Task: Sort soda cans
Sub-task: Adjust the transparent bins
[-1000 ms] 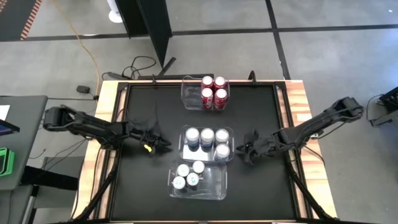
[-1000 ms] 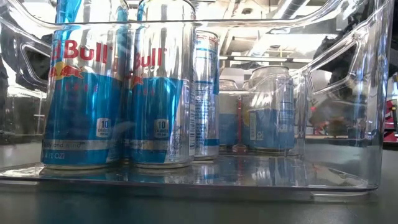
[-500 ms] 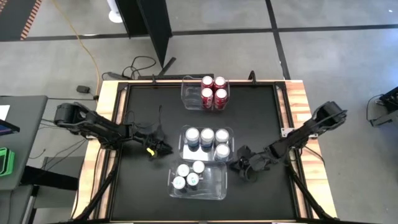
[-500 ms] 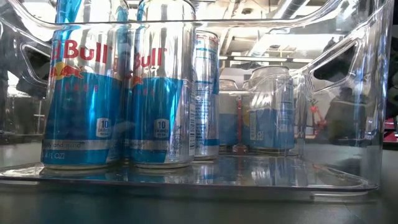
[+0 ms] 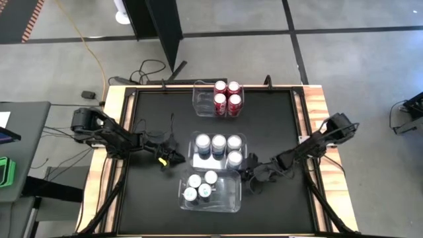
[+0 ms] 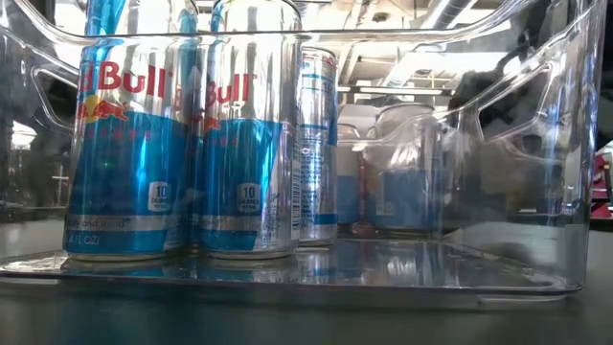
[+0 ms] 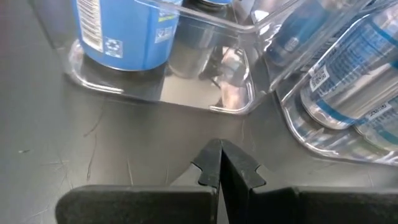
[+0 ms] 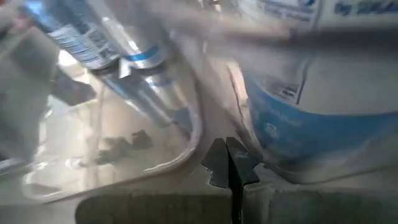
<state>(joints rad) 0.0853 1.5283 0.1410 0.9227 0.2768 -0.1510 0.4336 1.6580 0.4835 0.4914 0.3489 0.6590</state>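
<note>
Three clear bins stand in a row down the black table's middle. The far bin (image 5: pixel 199 99) holds several red soda cans (image 5: pixel 227 97). The middle bin (image 5: pixel 194 157) holds several blue cans (image 5: pixel 219 147). The near bin (image 5: pixel 228 196) holds four light blue and silver cans (image 5: pixel 200 188), which fill the low view (image 6: pixel 124 144). My left gripper (image 5: pixel 174 158) is shut just above bare table, left of the middle bin's corner (image 7: pixel 233 93). My right gripper (image 5: pixel 250 177) is shut low at the bins' right side, pointing at the gap between the middle and near bins (image 8: pixel 214 134). My right gripper's shut fingertips (image 8: pixel 229 163) slant down from the table's right at the narrow gap between the middle bin and the near bin. Whether they touch either bin I cannot tell.
Bare black table lies left and right of the bins and between the far bin and the middle bin. The table has a raised wooden rim (image 5: pixel 317 112). Cables trail over the floor beyond the far edge.
My right gripper has come down and toward the table's left and near edge, from beside the middle bin to the gap between the middle and near bins, staying shut. The middle bin and its cans have shifted slightly toward the table's left and far edge; the other bins and cans have kept their places.
</note>
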